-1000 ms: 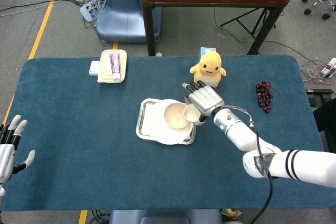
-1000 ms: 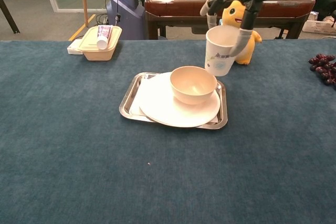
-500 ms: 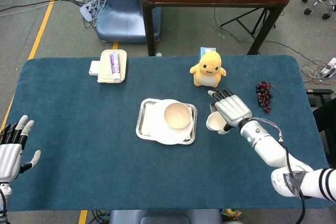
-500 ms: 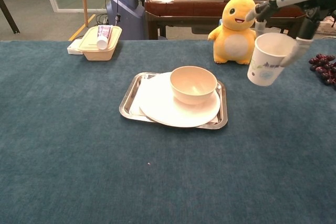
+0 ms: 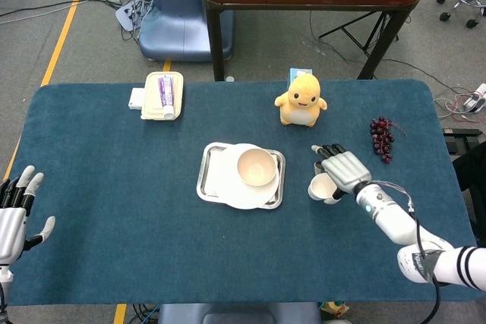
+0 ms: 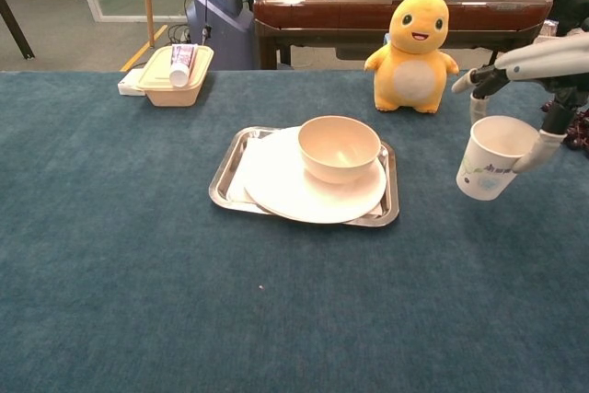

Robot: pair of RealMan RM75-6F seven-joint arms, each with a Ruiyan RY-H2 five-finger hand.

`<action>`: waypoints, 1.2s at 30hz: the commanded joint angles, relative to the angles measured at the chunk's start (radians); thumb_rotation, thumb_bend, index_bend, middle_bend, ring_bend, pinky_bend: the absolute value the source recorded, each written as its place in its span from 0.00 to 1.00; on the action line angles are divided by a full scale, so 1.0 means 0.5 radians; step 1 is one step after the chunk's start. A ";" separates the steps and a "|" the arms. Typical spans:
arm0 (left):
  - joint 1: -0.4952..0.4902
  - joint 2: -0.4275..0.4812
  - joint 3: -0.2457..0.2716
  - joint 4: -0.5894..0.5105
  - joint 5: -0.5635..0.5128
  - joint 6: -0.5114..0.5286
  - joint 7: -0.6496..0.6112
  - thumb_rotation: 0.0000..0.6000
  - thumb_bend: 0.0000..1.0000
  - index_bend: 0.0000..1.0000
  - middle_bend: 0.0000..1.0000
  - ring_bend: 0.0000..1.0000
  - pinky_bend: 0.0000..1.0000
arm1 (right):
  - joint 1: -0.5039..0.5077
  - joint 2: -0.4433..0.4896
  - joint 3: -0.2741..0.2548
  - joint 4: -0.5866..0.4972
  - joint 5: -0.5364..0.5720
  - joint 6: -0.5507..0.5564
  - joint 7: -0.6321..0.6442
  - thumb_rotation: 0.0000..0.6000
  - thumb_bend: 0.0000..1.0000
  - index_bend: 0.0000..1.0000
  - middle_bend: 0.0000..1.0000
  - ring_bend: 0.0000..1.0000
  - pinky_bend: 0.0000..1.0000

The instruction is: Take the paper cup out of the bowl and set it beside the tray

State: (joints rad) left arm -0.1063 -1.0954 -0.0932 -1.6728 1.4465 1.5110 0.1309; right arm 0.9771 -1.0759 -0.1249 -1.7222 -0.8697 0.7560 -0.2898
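my right hand [image 5: 345,170] holds the paper cup [image 5: 323,187], fingers wrapped over its rim and side, and the cup tilts with its mouth turned away from the tray [image 5: 207,163]. in the chest view the cup [image 6: 493,156] hangs above the blue table cloth [image 6: 138,255], to the right of the tray [image 6: 225,175] and apart from it; i cannot tell whether its base touches the cloth. the bowl [image 5: 257,167] sits on a white plate [image 5: 231,191] inside the tray, with nothing in it. my left hand [image 5: 15,210] is far to the left of the tray, at the table's edge, fingers spread and holding nothing. beyond the tray, toward the far edge, a yellow plush toy [image 5: 301,99] stands upright. far right of the tray lies a bunch of dark grapes [image 5: 382,137]. to the far left beyond the tray sits a cream box [image 5: 162,97] with a tube [image 5: 166,94] lying on it.
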 commanded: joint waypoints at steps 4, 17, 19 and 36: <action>0.008 0.009 0.002 -0.003 0.007 0.014 -0.022 1.00 0.32 0.00 0.00 0.00 0.00 | -0.029 -0.142 0.048 0.183 -0.027 -0.114 0.031 1.00 0.14 0.40 0.06 0.00 0.00; 0.029 0.033 -0.001 -0.008 0.021 0.052 -0.079 1.00 0.32 0.00 0.00 0.00 0.00 | 0.036 -0.314 0.112 0.402 0.080 -0.279 -0.033 1.00 0.11 0.38 0.03 0.00 0.00; 0.030 0.037 -0.002 -0.009 0.023 0.056 -0.085 1.00 0.32 0.00 0.00 0.00 0.00 | 0.040 -0.298 0.120 0.382 0.080 -0.298 -0.024 1.00 0.10 0.30 0.02 0.00 0.00; 0.022 0.030 0.005 -0.010 0.023 0.031 -0.057 1.00 0.32 0.00 0.00 0.00 0.00 | -0.074 0.409 0.173 -0.482 -0.090 0.120 -0.087 1.00 0.08 0.01 0.00 0.00 0.00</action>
State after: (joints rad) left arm -0.0949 -1.0797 -0.0911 -1.6771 1.4576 1.5273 0.1015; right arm 0.9807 -0.9694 -0.0509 -1.8522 -0.8646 0.7192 -0.3247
